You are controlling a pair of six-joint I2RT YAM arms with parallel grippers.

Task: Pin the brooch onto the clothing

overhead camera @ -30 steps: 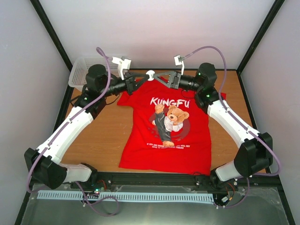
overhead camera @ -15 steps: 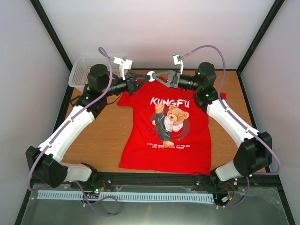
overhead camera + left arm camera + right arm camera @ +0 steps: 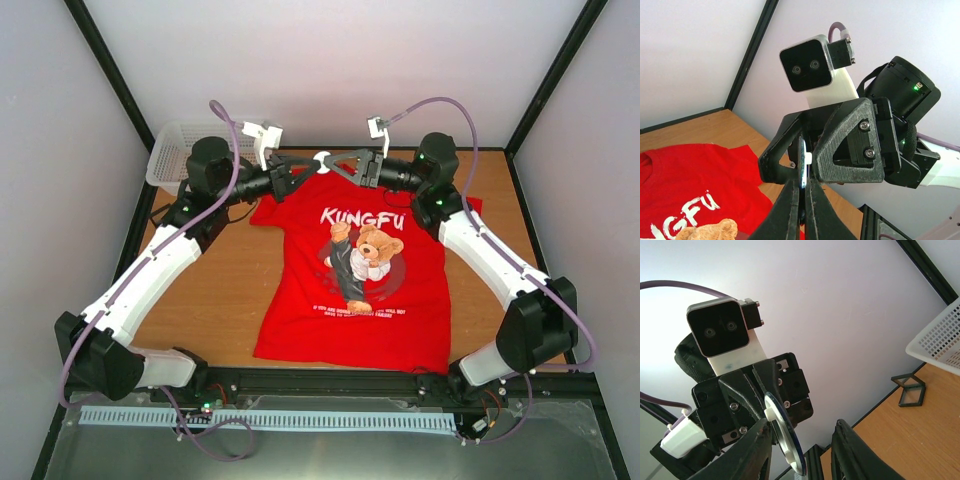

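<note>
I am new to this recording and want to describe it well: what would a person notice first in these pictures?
First, the bright red T-shirt with its printed bear, lying flat in the middle of the table. Next, the two grippers nose to nose above its collar at the far side: the left gripper is shut on the brooch, and the right gripper faces it, open.

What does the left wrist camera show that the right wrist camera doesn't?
Only the left wrist view shows the red T-shirt, with part of its white lettering and the top of the bear's head. Only the right wrist view shows the white mesh basket and a small black frame near it. Both show the wooden table and the brooch, pinched in the left gripper with the right gripper open around it.
</note>
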